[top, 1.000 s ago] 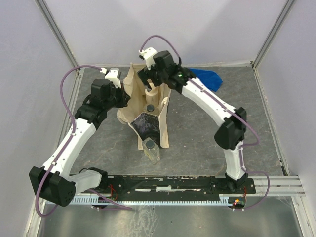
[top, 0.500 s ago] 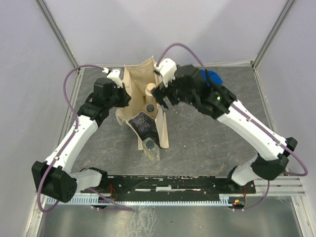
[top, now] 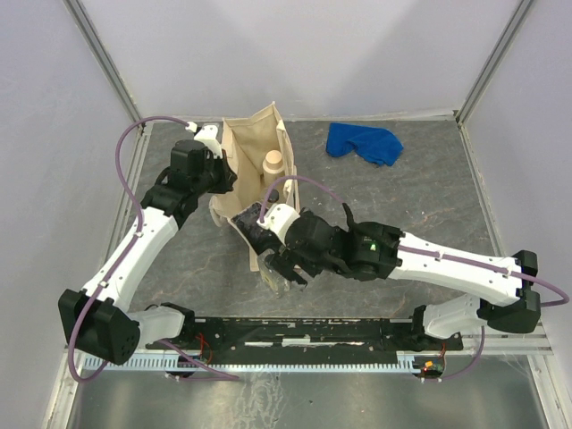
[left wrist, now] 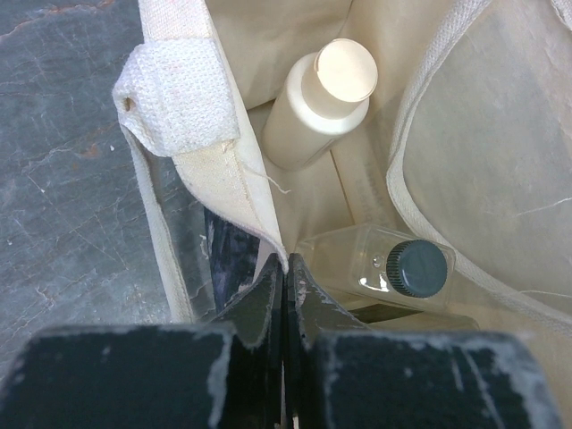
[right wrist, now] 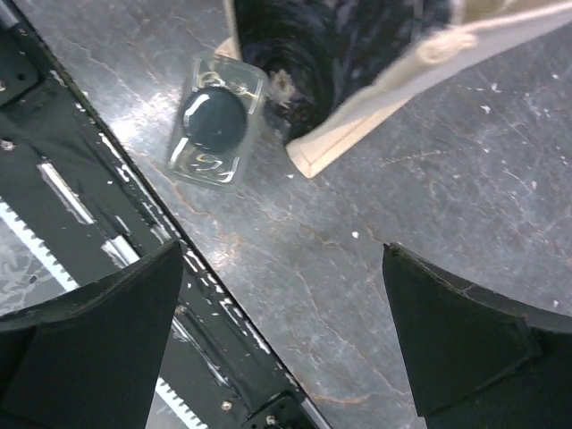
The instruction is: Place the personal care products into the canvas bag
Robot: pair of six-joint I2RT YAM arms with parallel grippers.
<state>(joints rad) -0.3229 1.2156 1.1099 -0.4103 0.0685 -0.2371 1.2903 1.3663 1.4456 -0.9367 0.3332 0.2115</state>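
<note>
Right tool swung down, spread above bottle, seemingly upright, cap up | left tool pinching bag rim

A crumpled blue cloth is seen at the far right of the dark grey, stone-patterned table, near the back edge. A black mounting rail is fixed along the near edge. Pale walls are set around three sides.

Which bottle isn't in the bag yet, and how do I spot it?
Find the tall beige canvas bag on the grey table. At its near corner stands a small clear bottle with a dark cap. It alone sits outside the bag.
</note>
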